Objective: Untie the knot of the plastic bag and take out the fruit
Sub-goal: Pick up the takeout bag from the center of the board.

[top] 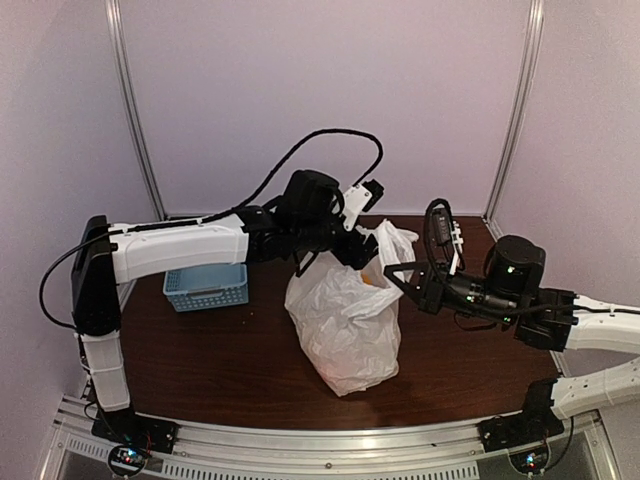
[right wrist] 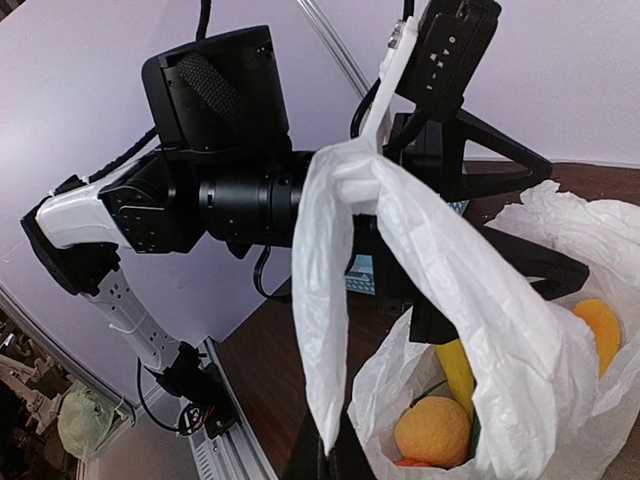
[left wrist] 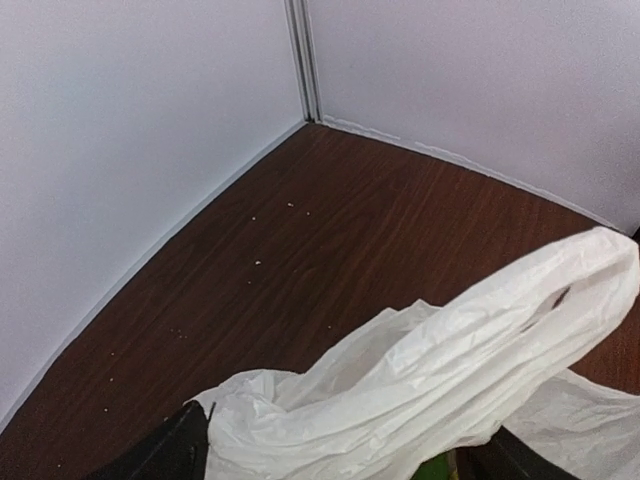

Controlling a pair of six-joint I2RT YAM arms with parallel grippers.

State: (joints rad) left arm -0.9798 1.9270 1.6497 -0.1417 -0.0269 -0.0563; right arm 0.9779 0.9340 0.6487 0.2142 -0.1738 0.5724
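Note:
The white plastic bag (top: 345, 325) stands at mid-table with its mouth open. No knot shows; the handles are drawn up at the grippers. My left gripper (top: 352, 245) is at the bag's top, its jaws wide apart, with a handle (left wrist: 450, 370) draped across between them. My right gripper (top: 397, 278) is at the bag's right side. In the right wrist view it (right wrist: 345, 465) is shut on the tip of a handle strip (right wrist: 330, 300) that runs up over the left gripper (right wrist: 470, 170). Inside the bag lie a round orange fruit (right wrist: 432, 430), a long yellow one (right wrist: 458, 372) and another orange one (right wrist: 600, 330).
A blue basket (top: 205, 287) stands on the table left of the bag, under the left arm. White walls close in the back and sides, with a corner post (left wrist: 300, 60). The table's metal rail (top: 330, 440) runs along the near edge.

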